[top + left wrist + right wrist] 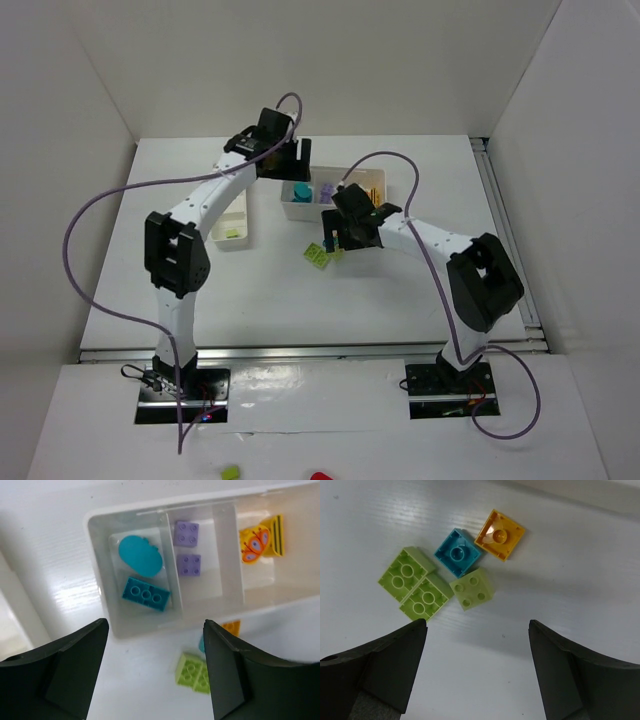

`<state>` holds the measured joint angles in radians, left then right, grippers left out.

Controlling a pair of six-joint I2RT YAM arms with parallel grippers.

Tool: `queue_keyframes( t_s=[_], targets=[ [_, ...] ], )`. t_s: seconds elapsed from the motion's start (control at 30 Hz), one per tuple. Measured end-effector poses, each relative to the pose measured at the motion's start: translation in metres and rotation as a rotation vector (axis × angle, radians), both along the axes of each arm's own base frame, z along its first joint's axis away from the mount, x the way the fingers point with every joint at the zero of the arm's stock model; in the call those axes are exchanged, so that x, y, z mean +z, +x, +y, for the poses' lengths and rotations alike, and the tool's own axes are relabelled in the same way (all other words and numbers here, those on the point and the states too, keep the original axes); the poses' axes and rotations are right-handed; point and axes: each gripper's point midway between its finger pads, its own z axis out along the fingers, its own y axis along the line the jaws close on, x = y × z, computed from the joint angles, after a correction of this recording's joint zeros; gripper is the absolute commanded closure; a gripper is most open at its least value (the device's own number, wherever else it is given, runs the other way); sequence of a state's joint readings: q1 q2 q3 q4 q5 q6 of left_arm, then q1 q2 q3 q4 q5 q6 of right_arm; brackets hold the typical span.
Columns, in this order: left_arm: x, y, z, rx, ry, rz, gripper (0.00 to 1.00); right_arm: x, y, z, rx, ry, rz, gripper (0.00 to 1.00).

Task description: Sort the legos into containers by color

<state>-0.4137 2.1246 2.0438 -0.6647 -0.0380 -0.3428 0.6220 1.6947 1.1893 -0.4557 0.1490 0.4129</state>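
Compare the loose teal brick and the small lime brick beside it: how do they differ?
Colour: the teal brick is teal, the small lime brick pale green. Pose: the teal brick lies upside down, its hollow underside showing; the small lime brick lies studs up, four studs visible. Both are square bricks loose on the table.

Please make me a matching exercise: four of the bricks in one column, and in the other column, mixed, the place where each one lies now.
Things
1. purple bricks
2. long teal brick
3. butterfly piece
4. orange square brick

Places
a. on the table, outside the long tray
b. long tray, middle compartment
c. long tray, right end compartment in the left wrist view
d. long tray, left end compartment in the left wrist view

Pairs: 1-b; 2-d; 3-c; 4-a
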Motion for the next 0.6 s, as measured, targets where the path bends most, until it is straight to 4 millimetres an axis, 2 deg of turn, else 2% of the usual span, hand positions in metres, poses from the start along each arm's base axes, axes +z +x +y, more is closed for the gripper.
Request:
queue_keyframes(
  t_s=[0.23, 0.33, 0.43, 0.6],
  targets=[
    [0.09, -0.056, 0.023, -0.008, -0.068, -0.131, 0.16, -0.029, -0.015, 0.011, 0.13, -0.062, 0.057, 0.2],
    [0.102, -0.077, 0.035, 0.0, -0.073, -0.153, 0.17, -0.044, -0.019, 0.012, 0.173, -0.093, 0.087, 0.2],
    [0.084, -0.09, 0.047, 0.018, -0.05, -0.113, 0.17, -0.056, -0.022, 0.012, 0.198, -0.113, 0.111, 0.2],
    [0.023, -0.112, 0.069, 0.059, 0.013, 0.041, 0.18, -0.064, -0.022, 0.011, 0.214, -0.13, 0.12, 0.2]
  ],
)
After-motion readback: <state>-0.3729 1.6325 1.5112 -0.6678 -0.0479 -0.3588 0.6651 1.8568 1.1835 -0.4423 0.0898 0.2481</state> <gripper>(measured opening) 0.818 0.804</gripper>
